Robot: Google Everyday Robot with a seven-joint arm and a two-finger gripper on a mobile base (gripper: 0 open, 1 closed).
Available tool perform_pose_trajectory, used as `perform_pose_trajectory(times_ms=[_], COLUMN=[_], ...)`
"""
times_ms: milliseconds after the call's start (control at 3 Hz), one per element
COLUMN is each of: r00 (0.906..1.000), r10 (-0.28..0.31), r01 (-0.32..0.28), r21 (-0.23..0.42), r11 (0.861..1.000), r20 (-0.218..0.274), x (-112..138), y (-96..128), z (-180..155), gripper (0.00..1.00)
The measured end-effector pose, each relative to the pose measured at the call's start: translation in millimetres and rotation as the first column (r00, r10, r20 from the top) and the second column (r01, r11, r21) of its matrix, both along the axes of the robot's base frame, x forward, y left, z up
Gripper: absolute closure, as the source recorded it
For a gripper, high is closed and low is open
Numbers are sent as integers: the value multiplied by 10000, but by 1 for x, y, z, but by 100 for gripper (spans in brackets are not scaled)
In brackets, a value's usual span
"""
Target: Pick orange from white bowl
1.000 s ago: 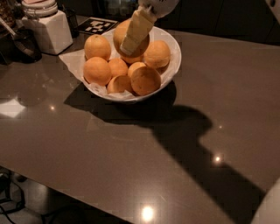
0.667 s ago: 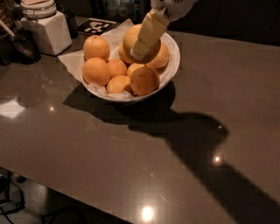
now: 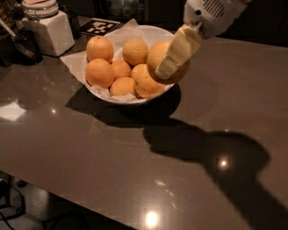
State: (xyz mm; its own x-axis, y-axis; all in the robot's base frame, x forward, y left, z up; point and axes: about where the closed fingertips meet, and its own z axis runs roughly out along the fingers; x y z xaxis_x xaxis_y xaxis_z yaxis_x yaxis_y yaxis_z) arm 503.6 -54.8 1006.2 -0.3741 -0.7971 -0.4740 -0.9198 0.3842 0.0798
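a: labels and writing first.

b: a flat card with a black and white block pattern [image 3: 100, 26] lies on the dark, glossy grey surface [image 3: 90, 152] at the back left, just behind the bowl. the pattern is squares only, and i can read no letters on it. a square white canister [image 3: 50, 35] stands at far left under a round ridged lid [image 3: 40, 8]. any marking on it is too dim to tell.

a: the tool?

b: the cream two-finger tool [image 3: 167, 67] comes down from the upper right on a white arm housing with vent slots [image 3: 211, 13]. one cream finger [image 3: 181, 46] lies flat across the near face of the round, dimpled orange [image 3: 155, 56]. the other finger is hidden behind the fruit. the jaws are closed on the fruit.

a: where is that orange?

b: it is over the right rim of the wide, glossy white bowl [image 3: 150, 30], higher than the pile and covering part of the rim. i cannot tell whether it touches the fruit beside it.

a: the rest?

b: at least seven other oranges [image 3: 100, 48] lie in the bowl on crumpled white paper [image 3: 74, 60], which spills over the left rim onto the surface. a dark rounded vessel [image 3: 24, 45] stands just left of the canister.
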Motion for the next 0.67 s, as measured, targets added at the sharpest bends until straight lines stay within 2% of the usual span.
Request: perform_pose_trajectory(times_ms=[667], r00=[9943], r10=[-788], r01=[793], r21=[41], r11=[9968], r20=[-718], x=[-52], y=[-24], z=[-2], gripper=[100])
